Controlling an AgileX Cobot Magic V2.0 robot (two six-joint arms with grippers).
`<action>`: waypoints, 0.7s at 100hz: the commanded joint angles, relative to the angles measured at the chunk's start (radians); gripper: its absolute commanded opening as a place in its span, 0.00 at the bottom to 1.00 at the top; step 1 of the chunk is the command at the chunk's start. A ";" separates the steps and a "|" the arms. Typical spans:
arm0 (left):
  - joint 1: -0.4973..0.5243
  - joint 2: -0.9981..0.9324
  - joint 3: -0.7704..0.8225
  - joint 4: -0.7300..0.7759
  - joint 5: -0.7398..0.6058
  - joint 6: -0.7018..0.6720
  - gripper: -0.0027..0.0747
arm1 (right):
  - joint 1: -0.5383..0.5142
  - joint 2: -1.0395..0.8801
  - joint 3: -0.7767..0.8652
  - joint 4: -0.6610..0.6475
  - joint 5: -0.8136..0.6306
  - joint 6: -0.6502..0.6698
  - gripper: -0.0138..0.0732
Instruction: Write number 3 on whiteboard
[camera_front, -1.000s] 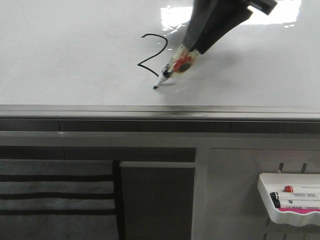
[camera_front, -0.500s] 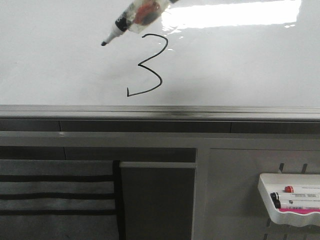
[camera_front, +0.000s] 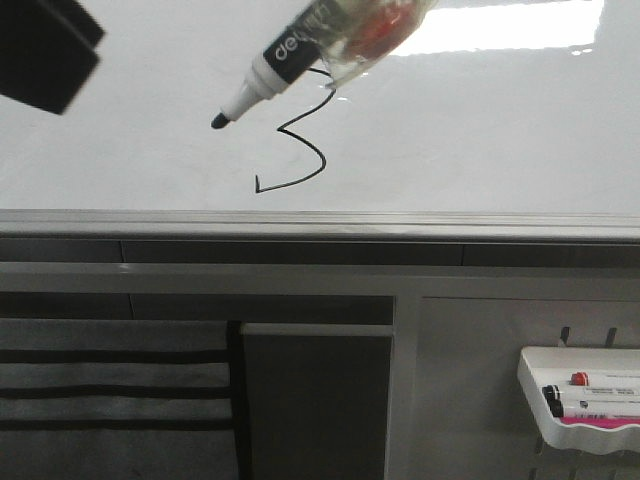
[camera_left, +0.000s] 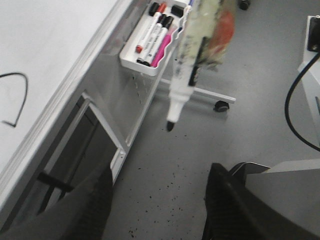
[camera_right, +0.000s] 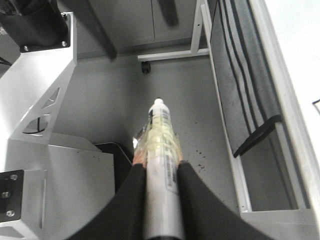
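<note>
The whiteboard (camera_front: 480, 130) fills the upper front view. A thin black number 3 (camera_front: 300, 150) stands on it near the lower frame; the marker covers its top. My right gripper (camera_right: 159, 167) is shut on a black-tipped marker (camera_right: 161, 150) wrapped in clear tape. The marker (camera_front: 300, 50) hangs in front of the board, its tip (camera_front: 218, 121) left of the 3 and off the surface. My left gripper (camera_left: 157, 180) is open and empty over the floor. The marker also shows in the left wrist view (camera_left: 185, 65). A dark part of my left arm (camera_front: 40, 55) shows at top left.
The board's silver-grey frame edge (camera_front: 320, 222) runs across the front view. A small white marker tray (camera_front: 580, 405) with several markers hangs at the lower right; it also shows in the left wrist view (camera_left: 150, 45). A striped grey cloth (camera_front: 110, 390) hangs at lower left.
The marker finished the lower curve of the 3, lifted off the board and moved up and left, closer to the camera. A dark part of my left arm came into the top left.
</note>
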 joint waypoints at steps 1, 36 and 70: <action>-0.057 0.043 -0.071 -0.041 -0.058 0.006 0.53 | -0.003 -0.025 -0.022 0.051 -0.039 -0.040 0.19; -0.106 0.226 -0.195 -0.044 -0.065 0.030 0.53 | -0.003 -0.025 -0.022 0.051 -0.062 -0.110 0.19; -0.106 0.246 -0.216 -0.095 -0.044 0.073 0.43 | -0.003 -0.025 -0.022 0.051 -0.064 -0.110 0.19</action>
